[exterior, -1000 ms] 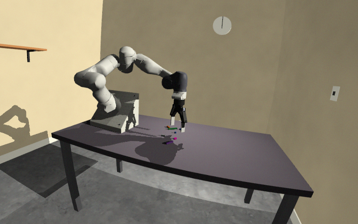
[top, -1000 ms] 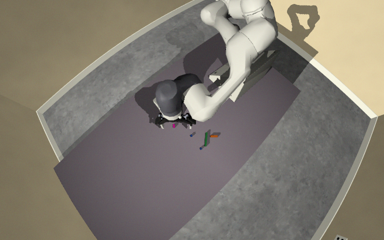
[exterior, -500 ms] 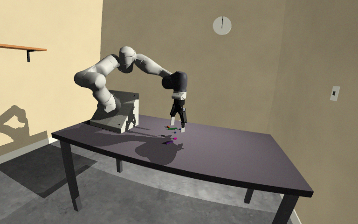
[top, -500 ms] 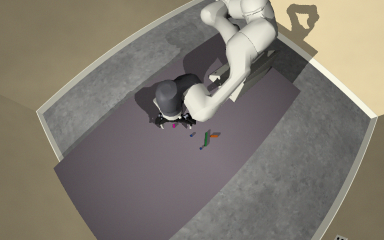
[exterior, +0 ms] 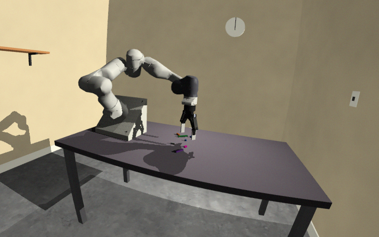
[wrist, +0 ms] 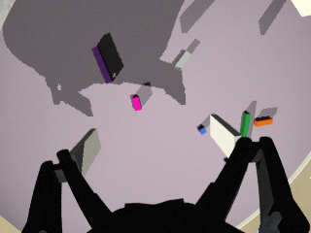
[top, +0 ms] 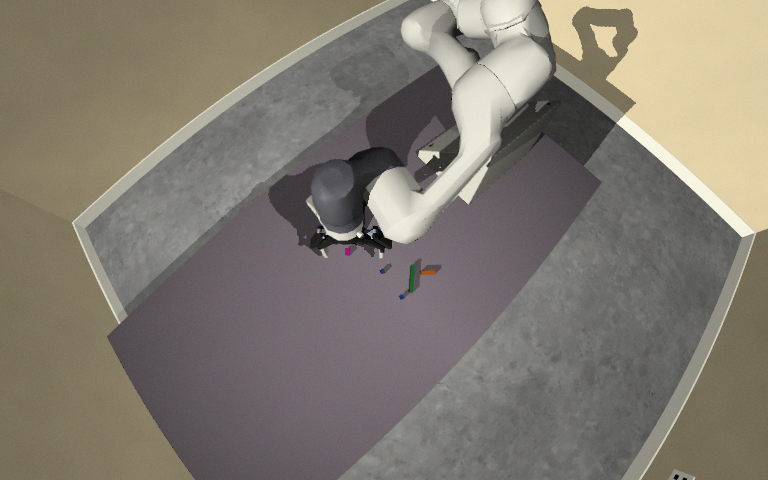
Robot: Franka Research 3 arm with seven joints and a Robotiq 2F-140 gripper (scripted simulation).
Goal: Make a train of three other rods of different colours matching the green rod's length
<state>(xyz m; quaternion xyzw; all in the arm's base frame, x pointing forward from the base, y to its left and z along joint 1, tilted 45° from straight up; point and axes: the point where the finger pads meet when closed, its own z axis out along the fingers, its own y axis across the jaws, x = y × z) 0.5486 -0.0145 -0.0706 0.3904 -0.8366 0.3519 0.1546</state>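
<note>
My gripper [exterior: 188,132] is open and empty, hanging above the table over the group of rods; it also shows in the wrist view [wrist: 155,146]. The magenta rod [wrist: 136,103] lies just ahead of the fingers and shows from above [top: 347,251]. The purple rod [wrist: 101,65] and the grey rod [wrist: 183,60] lie farther on; the arm hides them in the overhead view. A blue rod [wrist: 202,130] lies by the right finger. The green rod [top: 411,277] lies flat with the orange rod [top: 428,272] beside its end. A second blue rod [top: 401,296] lies at the green rod's other end.
The robot's base block [exterior: 123,117] stands at the table's back left corner. The arm's shadow falls across the purple rod [exterior: 178,150] and the table's front edge.
</note>
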